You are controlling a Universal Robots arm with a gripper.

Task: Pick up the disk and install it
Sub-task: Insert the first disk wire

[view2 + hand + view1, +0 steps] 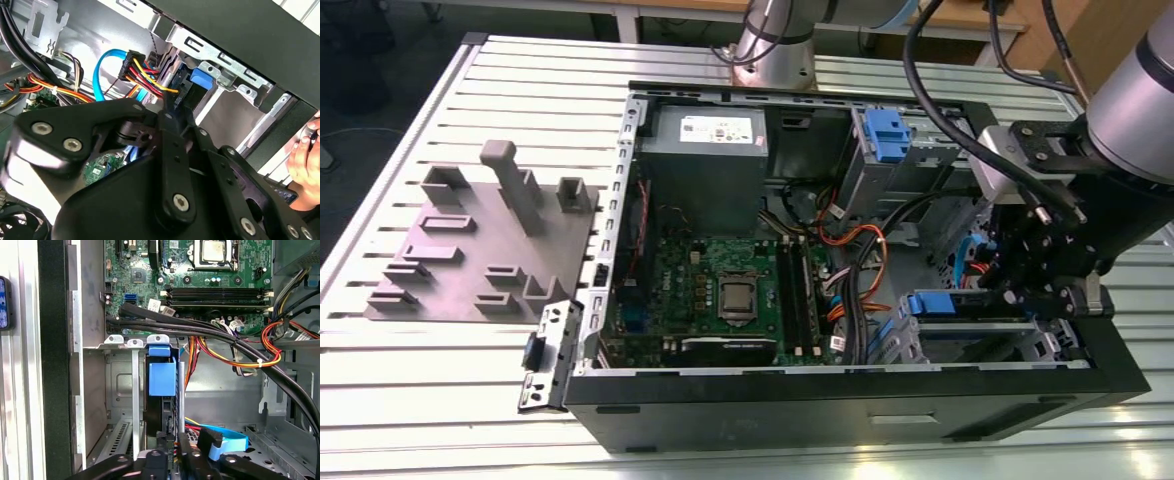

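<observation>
The disk (947, 304), with its blue carrier, stands on edge in the drive bay at the front corner of the open computer case (854, 385), on the exterior view's right. In the first wrist view its blue tab and dark body (162, 377) sit in the metal slot. My gripper (1021, 290) is down inside the case right beside the bay. Its fingers (172, 442) close around the near end of the disk. In the second wrist view the gripper (172, 106) meets the disk (200, 79) next to the coloured power cables.
Thick black cables (225, 340) and orange, yellow and blue wires cross the case beside the bay. A second blue carrier (887, 135) sits in the upper bay. A grey fixture plate (480, 240) lies on the exterior view's left. A person's hand (305, 160) is outside the case.
</observation>
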